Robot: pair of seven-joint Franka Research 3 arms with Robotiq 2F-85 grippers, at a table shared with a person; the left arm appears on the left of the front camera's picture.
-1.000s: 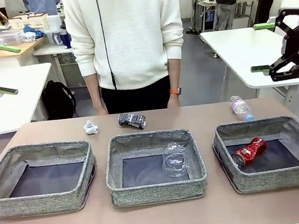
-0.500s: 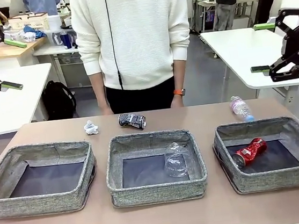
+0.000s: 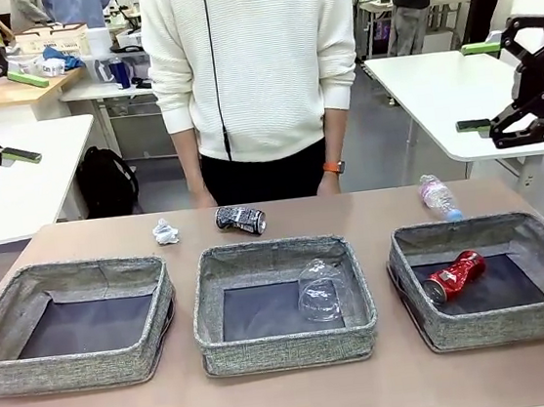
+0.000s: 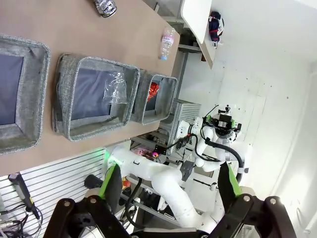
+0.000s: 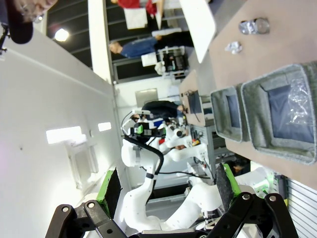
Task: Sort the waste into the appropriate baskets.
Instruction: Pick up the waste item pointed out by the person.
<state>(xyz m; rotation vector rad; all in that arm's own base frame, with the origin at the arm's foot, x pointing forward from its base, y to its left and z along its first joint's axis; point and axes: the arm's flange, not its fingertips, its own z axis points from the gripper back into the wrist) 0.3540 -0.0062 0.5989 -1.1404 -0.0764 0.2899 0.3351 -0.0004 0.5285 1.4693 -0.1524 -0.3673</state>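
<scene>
From where I stood, both arms were raised well above the brown table (image 3: 294, 397) and neither had hold of anything. The left gripper (image 3: 36, 119) hung high at the left edge with its green-padded fingers spread wide and only air between them. The right gripper (image 3: 463, 86) was equally high on the right, also fully spread and empty. Three grey woven baskets sat in a row along the near side. The left basket (image 3: 75, 371) showed only its dark bottom. A clear plastic cup (image 3: 321, 291) lay in the middle basket (image 3: 289, 349), towards its right half. A crushed red can (image 3: 454, 275) lay on its side in the right basket (image 3: 507, 326), left of centre. The other waste was out on the tabletop behind the baskets. A white paper wad (image 3: 165, 232) lay beyond the gap between the left and middle baskets. A crushed black-and-white can (image 3: 240, 219) lay on its side just past the middle basket's far rim, close to the wad but apart from it. A clear bottle (image 3: 438, 196) with a pink label lay behind the right basket, its blue cap pointing at that basket's far rim. A person (image 3: 257, 68) in a white sweater stood at the far edge with arms hanging down, hands near the table edge and touching none of the waste.
</scene>
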